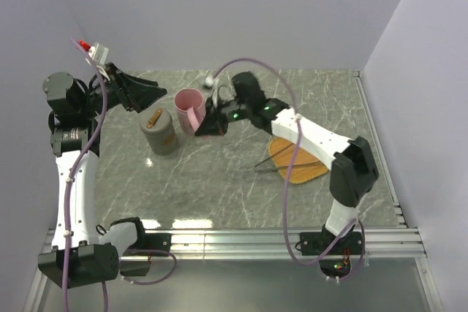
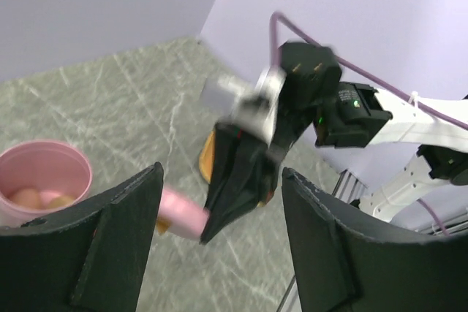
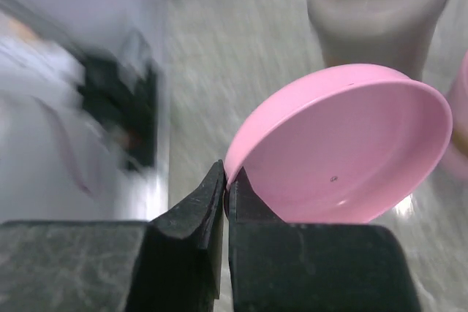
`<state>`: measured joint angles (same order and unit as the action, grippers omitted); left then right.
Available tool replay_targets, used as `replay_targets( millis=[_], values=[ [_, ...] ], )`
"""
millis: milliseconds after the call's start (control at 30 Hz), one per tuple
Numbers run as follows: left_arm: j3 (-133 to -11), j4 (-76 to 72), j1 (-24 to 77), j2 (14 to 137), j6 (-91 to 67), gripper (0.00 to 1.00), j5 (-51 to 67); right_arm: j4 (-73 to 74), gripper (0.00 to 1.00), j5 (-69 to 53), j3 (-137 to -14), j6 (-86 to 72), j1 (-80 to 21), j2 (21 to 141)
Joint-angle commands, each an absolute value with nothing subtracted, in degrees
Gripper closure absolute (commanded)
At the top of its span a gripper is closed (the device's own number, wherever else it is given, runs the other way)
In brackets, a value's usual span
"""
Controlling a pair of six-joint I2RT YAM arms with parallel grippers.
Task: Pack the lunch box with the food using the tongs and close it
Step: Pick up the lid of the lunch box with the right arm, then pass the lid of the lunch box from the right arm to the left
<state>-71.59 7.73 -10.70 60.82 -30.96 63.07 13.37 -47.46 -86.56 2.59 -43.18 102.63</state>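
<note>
Right gripper (image 3: 227,180) is pinched tight on the rim of the pink lid (image 3: 344,144), holding it tilted on edge just beside the open pink lunch box (image 1: 189,101). Left gripper (image 2: 219,177) hangs raised at the far left, its fingers spread wide with nothing between them. Down in the lunch box I can see a few pale orange pieces of food (image 2: 33,196). The tongs (image 1: 267,164) lie across the orange tray (image 1: 307,172), well apart from the box. A grey container (image 1: 159,137) stands just beside the lunch box.
</note>
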Motion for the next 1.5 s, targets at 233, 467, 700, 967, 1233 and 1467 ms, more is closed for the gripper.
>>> replay_targets(
  millis=[233,467,700,967,1233,1467],
  values=[
    [-65.1,-24.2,-10.2,59.2,-51.4,0.3,63.9,-38.5,1.0,-62.0,-80.6,-59.4,-35.9,92.9],
    [-63.2,-24.2,-0.9,57.5,-46.1,0.31,58.8,-59.4,1.0,-54.2,-77.0,-82.9,-33.9,92.8],
    [-62.9,-17.5,8.1,56.3,-37.3,0.36,51.5,-67.6,1.0,-50.4,-73.4,-91.2,-33.8,91.1],
    [-63.1,-14.0,9.2,57.7,-36.0,0.48,48.1,-69.4,1.0,-49.4,-71.8,-92.7,-33.7,88.6],
    [-62.7,-16.3,10.7,58.4,-37.3,0.5,49.2,-68.6,1.0,-49.1,-71.4,-92.1,-33.9,88.4],
    [-61.1,-20.8,11.2,57.3,-40.3,0.49,51.9,-68.6,1.0,-49.0,-71.1,-92.0,-33.9,88.6]
  ],
)
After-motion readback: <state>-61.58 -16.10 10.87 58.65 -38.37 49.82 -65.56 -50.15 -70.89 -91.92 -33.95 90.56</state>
